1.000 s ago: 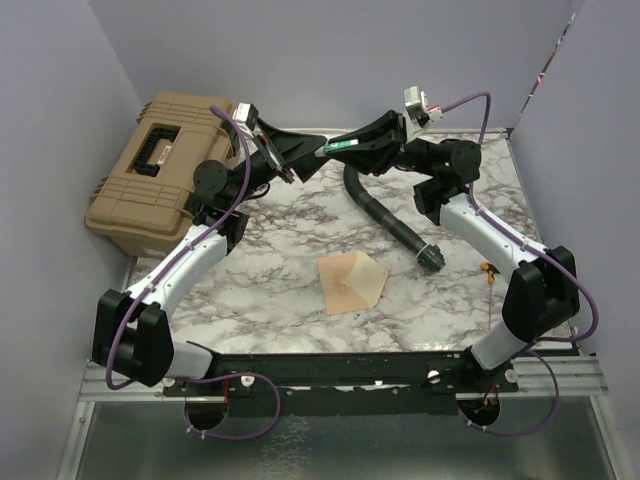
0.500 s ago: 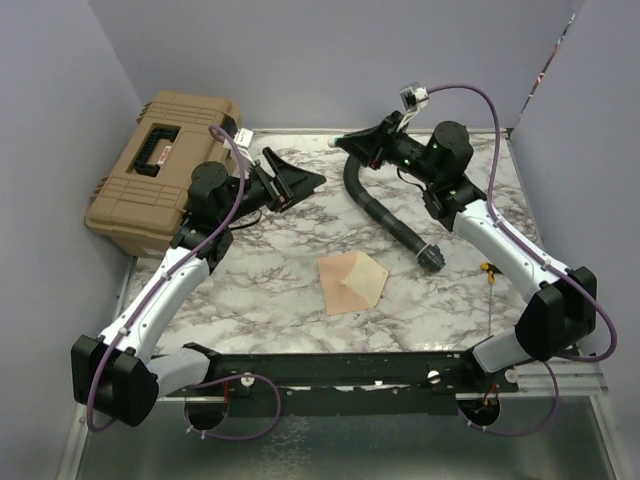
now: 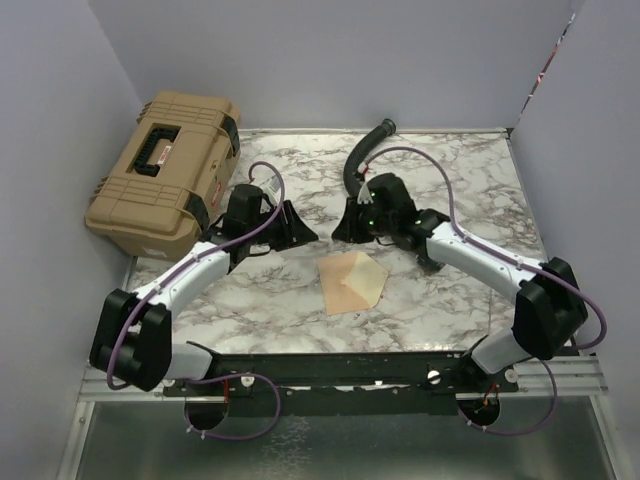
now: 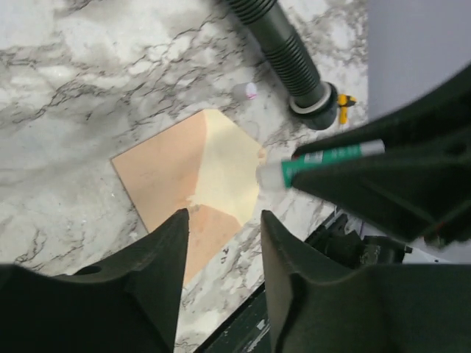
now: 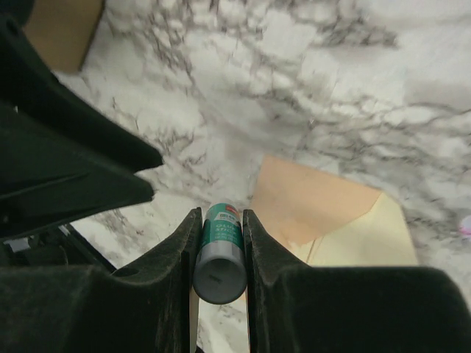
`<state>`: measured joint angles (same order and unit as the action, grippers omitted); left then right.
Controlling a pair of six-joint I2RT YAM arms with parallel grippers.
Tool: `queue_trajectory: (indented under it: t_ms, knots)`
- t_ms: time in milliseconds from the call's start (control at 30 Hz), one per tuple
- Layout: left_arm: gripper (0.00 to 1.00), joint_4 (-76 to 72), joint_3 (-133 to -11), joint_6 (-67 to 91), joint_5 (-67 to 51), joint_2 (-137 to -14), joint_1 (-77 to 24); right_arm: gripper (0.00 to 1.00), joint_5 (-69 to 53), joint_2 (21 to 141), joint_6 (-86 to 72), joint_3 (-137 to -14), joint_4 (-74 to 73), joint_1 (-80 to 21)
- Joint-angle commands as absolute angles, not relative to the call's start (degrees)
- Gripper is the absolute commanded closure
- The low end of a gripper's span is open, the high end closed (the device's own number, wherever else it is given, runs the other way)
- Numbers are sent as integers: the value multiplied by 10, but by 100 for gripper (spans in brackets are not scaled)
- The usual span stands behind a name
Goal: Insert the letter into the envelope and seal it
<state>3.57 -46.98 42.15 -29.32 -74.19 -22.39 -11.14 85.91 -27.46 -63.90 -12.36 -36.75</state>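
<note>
The envelope (image 3: 350, 283) lies flat at the middle of the marble table, its pointed flap open and showing the cream-yellow inside (image 4: 224, 165). It also shows in the right wrist view (image 5: 313, 195). The letter does not show as a separate sheet. My right gripper (image 5: 221, 215) is shut on a green glue stick (image 5: 221, 246) and hovers just past the envelope's far edge (image 3: 340, 230). The glue stick also shows in the left wrist view (image 4: 324, 158). My left gripper (image 4: 223, 217) is open and empty, above the table just past the envelope's far edge, close beside the right one.
A tan tool case (image 3: 165, 170) stands at the back left. A black ribbed hose (image 3: 360, 160) curves across the back of the table, its end near the right arm (image 4: 313, 103). A small white and pink cap (image 4: 246, 90) and a small yellow item (image 3: 488, 270) lie on the marble.
Both arms have come down from high at the back towards the table's middle and now sit close together just beyond the envelope. The right gripper has kept the glue stick.
</note>
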Motion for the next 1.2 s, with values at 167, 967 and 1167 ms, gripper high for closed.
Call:
queue_trajectory:
  t_ms: [167, 967, 1167]
  knots:
    - [70, 10, -497, 389, -257, -884, -252, 99, 24, 913, -271, -625, -200, -423]
    - [90, -11, -534, 372, -221, -1057, -312, 99, 72, 942, -208, -578, -142, -484]
    - [94, -11, -508, 371, -204, -1062, -312, 99, 84, 961, -208, -579, -136, -502]
